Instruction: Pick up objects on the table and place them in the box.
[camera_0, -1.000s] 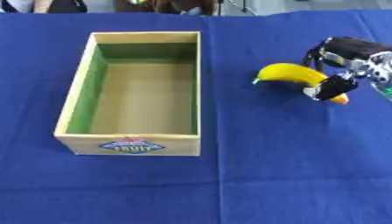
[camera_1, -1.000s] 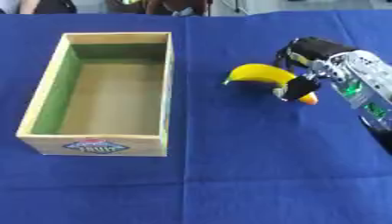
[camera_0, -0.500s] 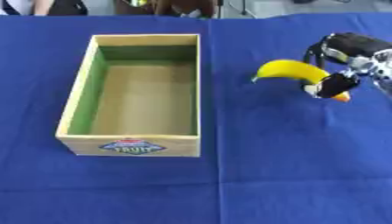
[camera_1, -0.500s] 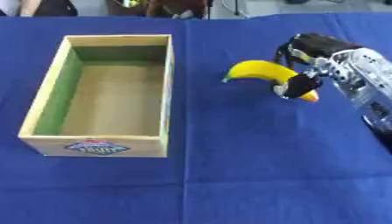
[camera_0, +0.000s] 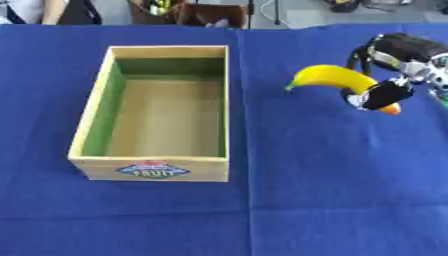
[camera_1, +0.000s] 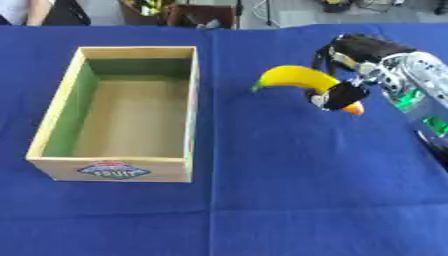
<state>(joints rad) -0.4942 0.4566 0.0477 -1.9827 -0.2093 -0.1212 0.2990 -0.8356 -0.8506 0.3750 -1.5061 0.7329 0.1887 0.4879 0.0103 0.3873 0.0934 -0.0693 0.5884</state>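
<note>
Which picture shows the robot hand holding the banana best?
The right eye view: the right robot hand and more of its silver arm show there, fingers curled round the banana. The left eye view shows the same grip, but the arm is cut off at the edge.

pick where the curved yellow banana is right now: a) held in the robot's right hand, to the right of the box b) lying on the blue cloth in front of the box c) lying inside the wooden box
a: the robot's right hand is curled round the curved yellow banana, well to the right of the wooden box, which holds nothing.
</note>
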